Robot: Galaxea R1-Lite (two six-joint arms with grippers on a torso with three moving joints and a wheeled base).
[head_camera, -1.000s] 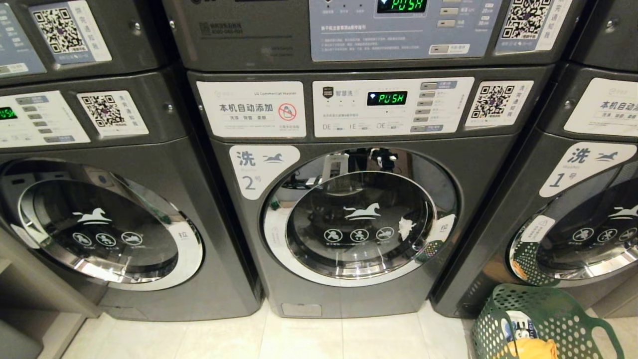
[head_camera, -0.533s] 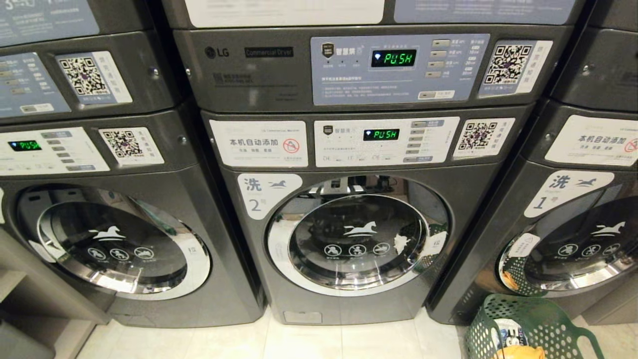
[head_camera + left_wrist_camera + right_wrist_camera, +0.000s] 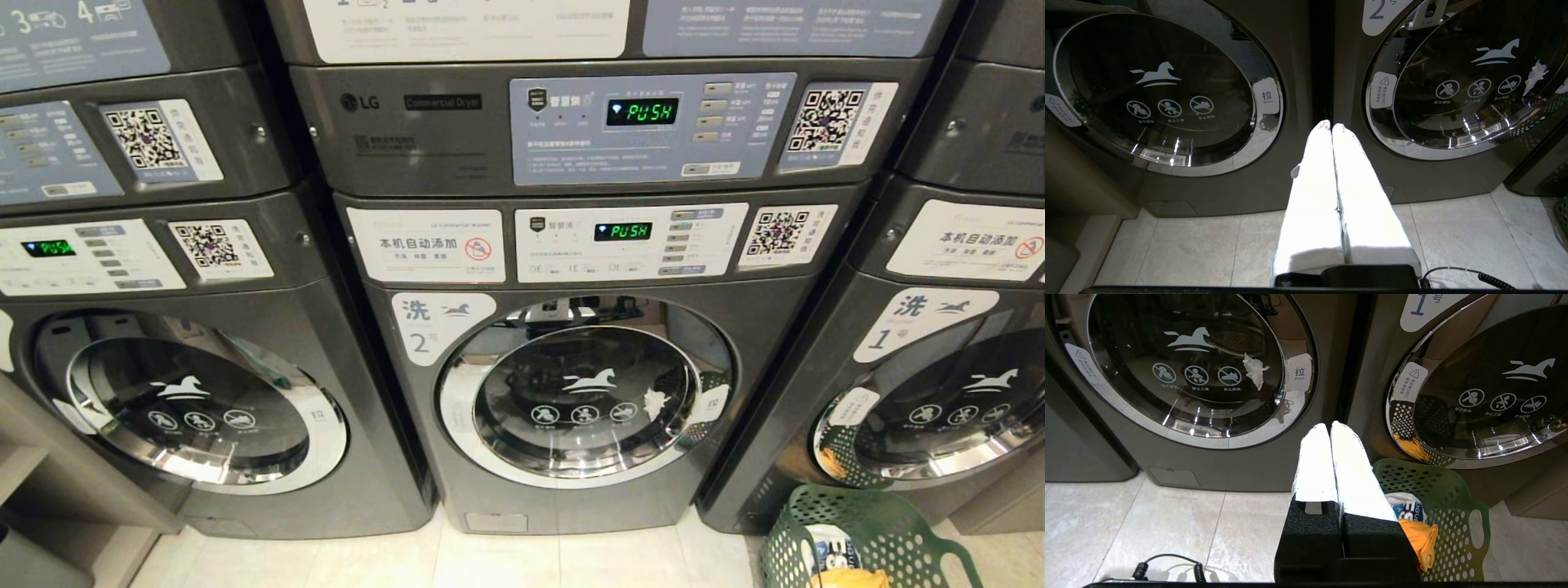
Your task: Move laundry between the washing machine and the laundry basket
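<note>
Jaws shut | washing machine [image 3: 571, 392] "2", display [image 3: 623, 231] "PUSH" | dryer [image 3: 441, 122] seemingly LG

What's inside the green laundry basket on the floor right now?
The green laundry basket holds an orange garment and a white item with blue print. The right claw covers part of it; anything underneath is hidden.

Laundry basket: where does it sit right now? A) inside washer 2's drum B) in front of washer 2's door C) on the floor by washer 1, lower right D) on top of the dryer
C: the green laundry basket stands on the floor tiles in front of washer 1, holding clothes; washer 2 has its door shut.
</note>
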